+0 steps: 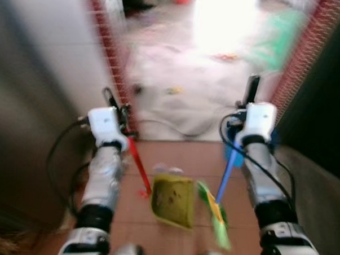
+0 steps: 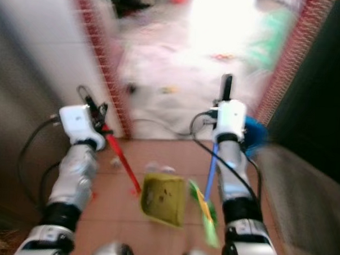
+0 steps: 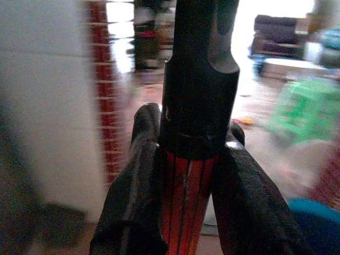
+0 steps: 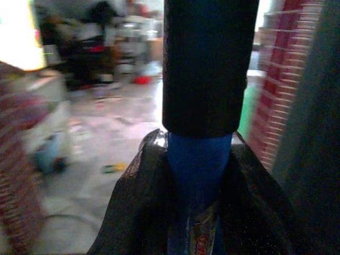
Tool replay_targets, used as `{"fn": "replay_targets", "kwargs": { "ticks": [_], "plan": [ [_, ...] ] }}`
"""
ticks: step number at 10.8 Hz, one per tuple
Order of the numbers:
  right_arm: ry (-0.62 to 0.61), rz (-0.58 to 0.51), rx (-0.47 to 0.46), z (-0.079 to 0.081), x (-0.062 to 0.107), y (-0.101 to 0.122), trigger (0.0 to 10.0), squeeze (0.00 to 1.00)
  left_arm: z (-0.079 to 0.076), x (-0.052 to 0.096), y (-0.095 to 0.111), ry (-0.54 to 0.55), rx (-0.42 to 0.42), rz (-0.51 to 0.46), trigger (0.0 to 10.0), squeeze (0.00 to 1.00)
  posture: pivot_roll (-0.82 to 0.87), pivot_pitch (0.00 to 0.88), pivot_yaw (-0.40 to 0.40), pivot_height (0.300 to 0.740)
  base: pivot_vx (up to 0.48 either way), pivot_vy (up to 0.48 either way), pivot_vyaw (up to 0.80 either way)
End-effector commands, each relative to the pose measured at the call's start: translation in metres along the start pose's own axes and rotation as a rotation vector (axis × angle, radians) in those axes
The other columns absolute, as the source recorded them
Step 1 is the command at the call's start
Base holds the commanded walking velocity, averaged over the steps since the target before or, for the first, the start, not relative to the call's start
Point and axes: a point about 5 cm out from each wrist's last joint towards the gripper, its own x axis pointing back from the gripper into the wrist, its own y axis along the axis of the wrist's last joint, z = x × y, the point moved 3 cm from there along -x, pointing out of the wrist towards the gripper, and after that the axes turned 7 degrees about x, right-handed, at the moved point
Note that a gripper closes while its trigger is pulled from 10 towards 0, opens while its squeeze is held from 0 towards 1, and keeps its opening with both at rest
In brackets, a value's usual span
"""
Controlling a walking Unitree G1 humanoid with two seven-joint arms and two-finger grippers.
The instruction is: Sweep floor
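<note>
The floor at the bottom is made of reddish-brown tiles. A white wall fills the upper left, edged with red brick. Bright light glares at the top (all blurry). A green stool stands far off.

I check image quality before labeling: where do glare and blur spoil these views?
Left eye view: white glare on the far floor; dustpan and broom smeared by motion. Left wrist view: red handle sharp, background blurred. Right wrist view: blue handle clearer, room soft.
</note>
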Motion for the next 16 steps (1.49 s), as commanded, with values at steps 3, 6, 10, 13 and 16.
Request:
{"fn": "replay_targets", "kwargs": {
  "ticks": [3,6,10,13,16],
  "plan": [
    [0.011,-0.011,0.026,0.002,-0.002,0.004,10.0,0.00,-0.002,-0.004,0.018,-0.007,0.019,-0.055,10.0,0.00,-0.13,0.000,0.098,0.740,0.000,-0.351,-0.46],
    [0.027,-0.011,0.037,0.003,-0.003,0.004,10.0,0.00,0.001,-0.005,0.027,0.027,0.059,-0.096,10.0,0.00,-0.14,0.000,0.092,0.740,0.000,0.000,0.00],
    [0.030,0.001,0.059,-0.002,0.000,-0.002,10.0,0.00,0.016,-0.007,0.046,0.093,0.119,-0.147,10.0,0.00,-0.14,0.000,0.083,0.740,0.000,0.000,0.00],
    [0.021,0.009,0.070,-0.005,0.001,-0.004,10.0,0.00,0.025,-0.012,0.073,0.106,0.125,-0.219,10.0,0.00,-0.14,0.000,0.085,0.740,0.000,0.000,0.00],
    [0.020,0.014,0.074,-0.005,0.002,-0.005,10.0,0.00,0.020,-0.020,0.147,0.093,0.208,-0.421,10.0,0.00,-0.14,0.000,0.082,0.740,0.000,0.000,0.00]
  ]
}}
